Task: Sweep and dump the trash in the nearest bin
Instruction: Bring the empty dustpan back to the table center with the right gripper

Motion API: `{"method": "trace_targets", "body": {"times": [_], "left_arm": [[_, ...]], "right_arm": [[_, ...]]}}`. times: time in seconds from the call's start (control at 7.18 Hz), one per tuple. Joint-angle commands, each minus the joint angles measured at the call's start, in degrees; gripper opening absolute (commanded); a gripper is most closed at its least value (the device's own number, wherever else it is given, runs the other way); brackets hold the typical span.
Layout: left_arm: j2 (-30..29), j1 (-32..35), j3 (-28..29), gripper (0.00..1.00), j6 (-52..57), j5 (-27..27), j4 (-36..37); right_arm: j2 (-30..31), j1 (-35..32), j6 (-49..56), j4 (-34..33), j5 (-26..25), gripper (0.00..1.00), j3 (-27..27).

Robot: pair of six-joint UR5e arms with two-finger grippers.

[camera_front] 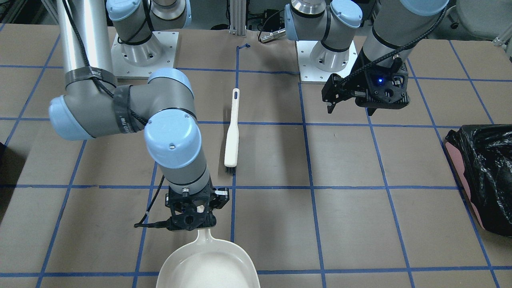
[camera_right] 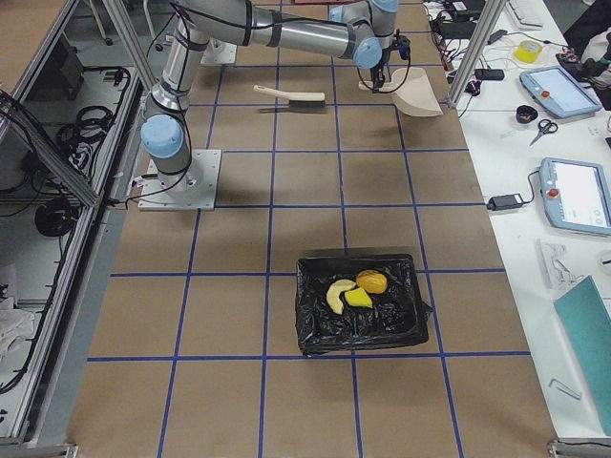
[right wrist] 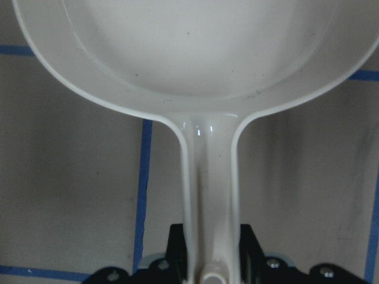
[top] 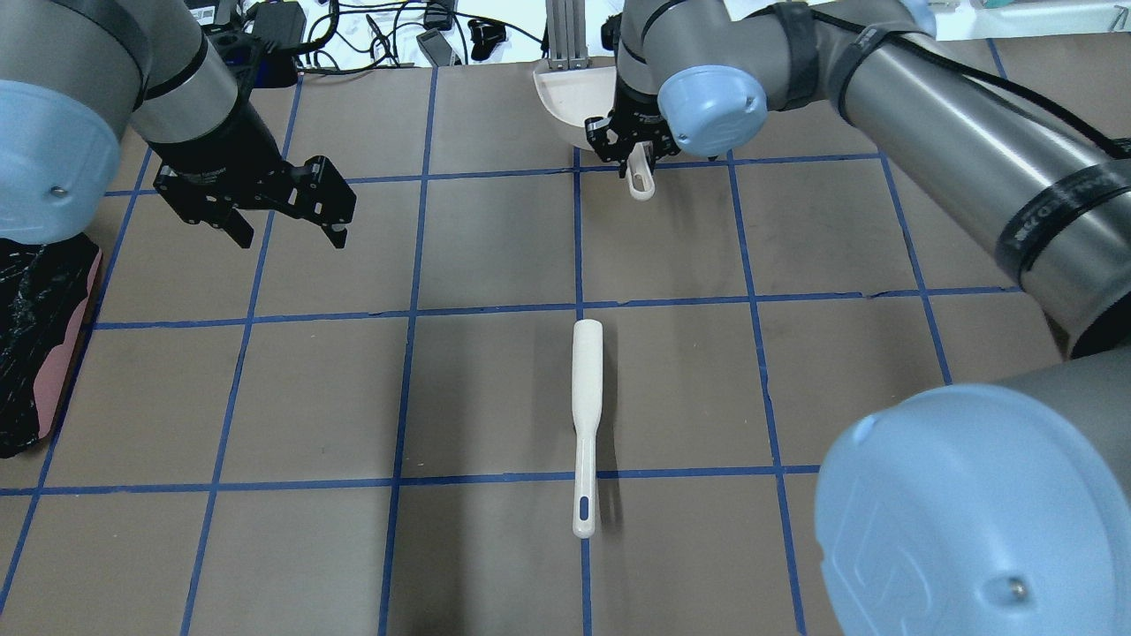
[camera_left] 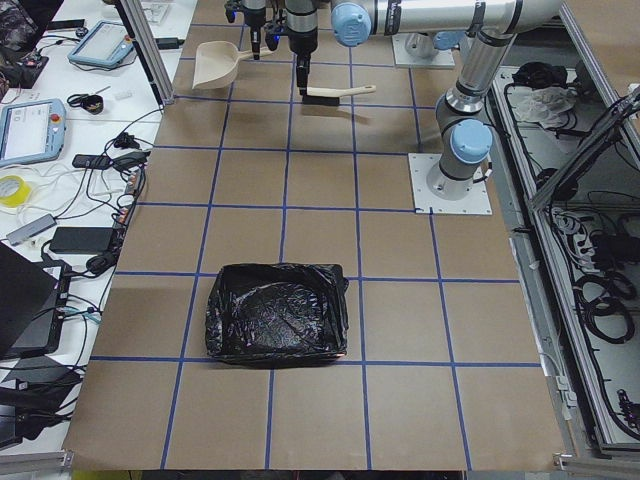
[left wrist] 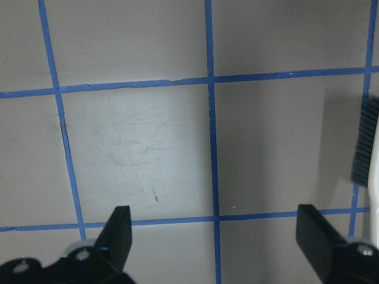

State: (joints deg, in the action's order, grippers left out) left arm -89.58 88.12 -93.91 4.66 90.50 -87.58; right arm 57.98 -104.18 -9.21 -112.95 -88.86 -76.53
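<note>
The trash lies inside a black-bagged bin [camera_right: 361,329] near the table's right end: a tan croissant [camera_right: 336,294], a yellow-and-green sponge [camera_right: 359,299] and a golden-brown roll [camera_right: 372,281]. My right gripper [camera_front: 191,218] is shut on the handle of a white dustpan [camera_front: 208,264] at the table's far edge; the pan [right wrist: 189,47] looks empty in the right wrist view. My left gripper [top: 287,225] is open and empty above the table, and its fingers [left wrist: 118,231] stand wide apart. A white hand brush [top: 586,415] lies loose at the table's middle.
A second black-bagged bin [camera_left: 278,312] stands near the table's left end, also seen in the overhead view [top: 40,336]. Blue tape lines grid the brown table. Both arm bases [camera_front: 144,52] stand on the robot's side. Cables and tablets lie beyond the far edge.
</note>
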Motion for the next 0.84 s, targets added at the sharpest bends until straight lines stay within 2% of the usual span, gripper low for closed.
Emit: {"method": "trace_targets", "body": {"times": [0.0, 0.14, 0.7], "left_arm": [[0.0, 0.0, 0.0, 1.0, 0.0, 0.0, -0.1], [0.0, 0.0, 0.0, 1.0, 0.0, -0.1, 0.0], [-0.1, 0.0, 0.0, 1.0, 0.0, 0.0, -0.1]], "right_arm": [[-0.3, -2.0, 0.1, -0.6, 0.1, 0.0, -4.9], [-0.2, -2.5, -0.2, -2.3, 0.2, 0.0, -6.4], [-0.3, -4.5, -7.0, -4.9, -0.3, 0.0, -6.7]]}}
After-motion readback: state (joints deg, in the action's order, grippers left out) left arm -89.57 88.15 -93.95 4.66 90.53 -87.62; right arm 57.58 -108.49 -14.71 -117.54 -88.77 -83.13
